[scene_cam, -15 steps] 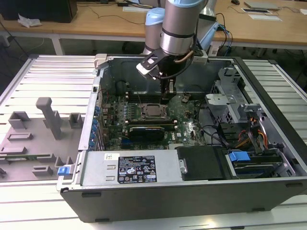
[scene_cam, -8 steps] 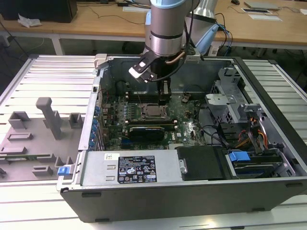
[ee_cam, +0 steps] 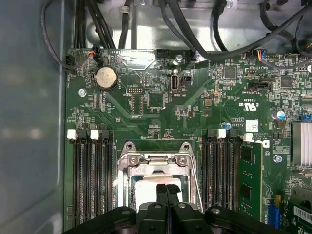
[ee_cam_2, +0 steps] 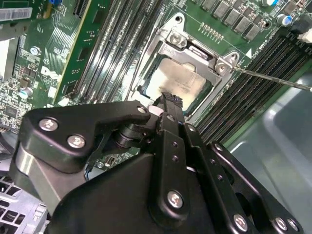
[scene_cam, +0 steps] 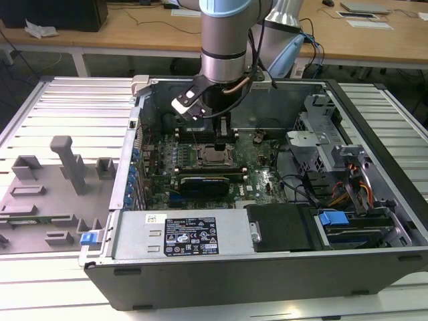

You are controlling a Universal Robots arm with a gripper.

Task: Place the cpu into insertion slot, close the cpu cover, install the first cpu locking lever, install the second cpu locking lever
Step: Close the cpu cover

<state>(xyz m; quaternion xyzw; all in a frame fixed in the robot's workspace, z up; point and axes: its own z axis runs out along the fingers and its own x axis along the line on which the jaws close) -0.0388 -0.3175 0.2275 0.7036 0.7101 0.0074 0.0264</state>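
Already the cpu (ee_cam_2: 179, 80) lies flat, silver top upward.

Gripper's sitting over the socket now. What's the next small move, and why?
Probably shift the shut gripper toward the thin lever angling out past the cpu cover corner. The cpu already lies under that cover, and the lever looks unlatched.

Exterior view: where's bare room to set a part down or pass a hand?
Free: the slatted table bordered by the case wall and fixture. Crowded: around the cpu, hemmed by memory slots and the gripper; cables tangle at the exterior view's right.
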